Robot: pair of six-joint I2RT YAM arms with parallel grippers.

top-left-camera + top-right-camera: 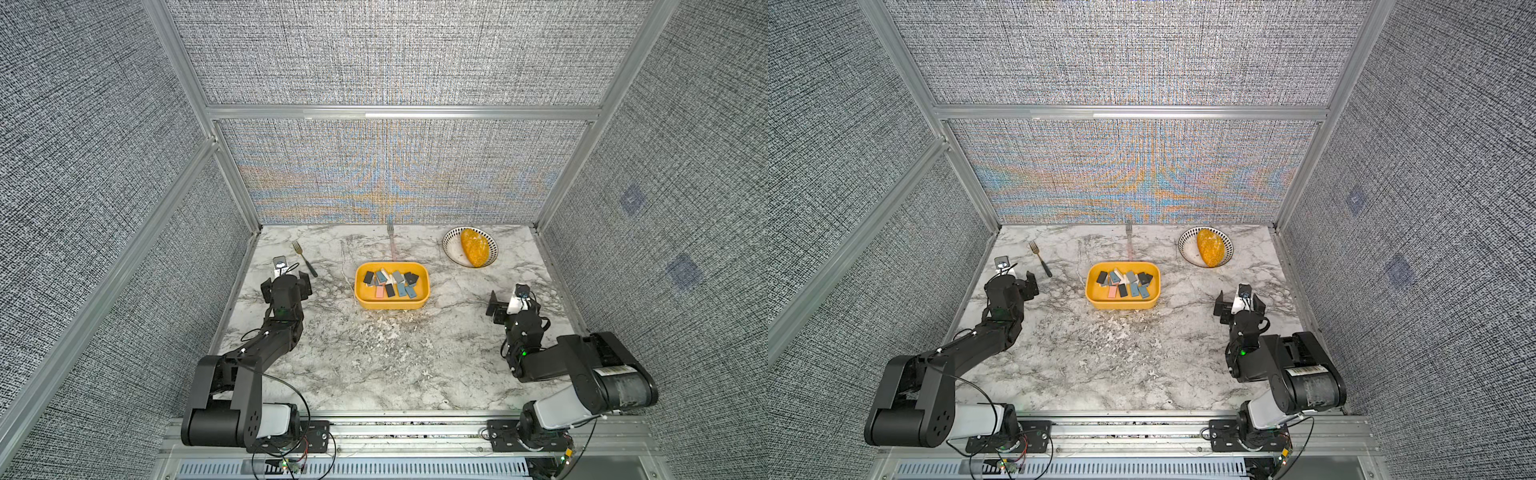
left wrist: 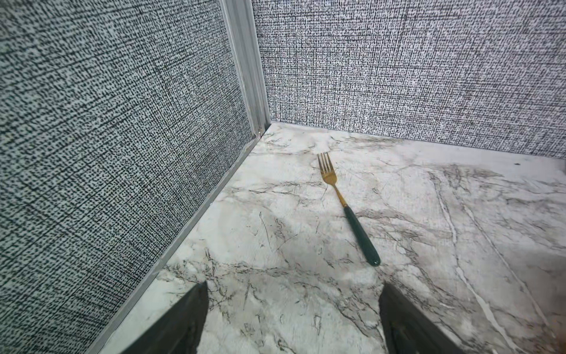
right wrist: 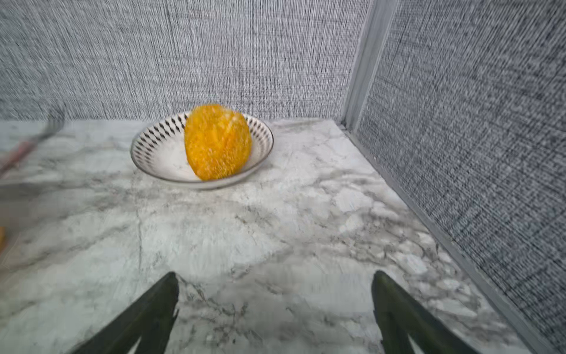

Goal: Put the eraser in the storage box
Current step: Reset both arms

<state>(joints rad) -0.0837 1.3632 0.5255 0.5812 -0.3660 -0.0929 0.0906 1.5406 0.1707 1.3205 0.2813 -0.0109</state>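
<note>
1. Left gripper (image 2: 294, 286), black: hovering over the white, grey-veined marble tabletop (image 1: 374, 365), jaws spread, gripping nothing.
2. Right gripper (image 3: 275, 273): likewise spread and empty.
3. Shallow yellow plastic storage box (image 1: 390, 305): sitting mid-table, well apart from both grippers and holding a heap of small flat erasers (image 1: 390, 283) in black, blue, grey, pink and white. None is showing loose outside it.
4. Gold fork with dark green handle (image 2: 361, 236): lying beyond the left gripper.
5. Pink-handled fork (image 1: 392, 245): lying by the back wall.
6. Round white bowl with dark-patterned rim (image 3: 147, 144): holding a yellow-orange lump (image 3: 217, 142).

Judgement: placing is looking finished; the next move is calling only for keeping the arms clear.
</note>
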